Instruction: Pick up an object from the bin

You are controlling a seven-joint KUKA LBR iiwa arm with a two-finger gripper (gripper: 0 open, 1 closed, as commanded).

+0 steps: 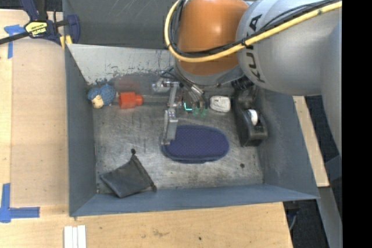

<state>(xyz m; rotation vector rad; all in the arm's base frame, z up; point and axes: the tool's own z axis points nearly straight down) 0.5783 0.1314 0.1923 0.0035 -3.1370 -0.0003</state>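
My gripper [169, 134] hangs low in the middle of the bin, its tip at the left edge of a dark blue oval pad [197, 144] that lies flat on the floor. I see nothing held in it. A small white thing [220, 104] lies just right of the gripper, behind the pad. An orange block [130, 100] sits to the left, towards the back wall.
A blue and tan soft toy [102, 95] rests in the back left corner. At the front left lies a crumpled black cloth [127, 178]. A black tape dispenser [250, 119] stands by the right wall. The arm and its orange dome cover the bin's back right.
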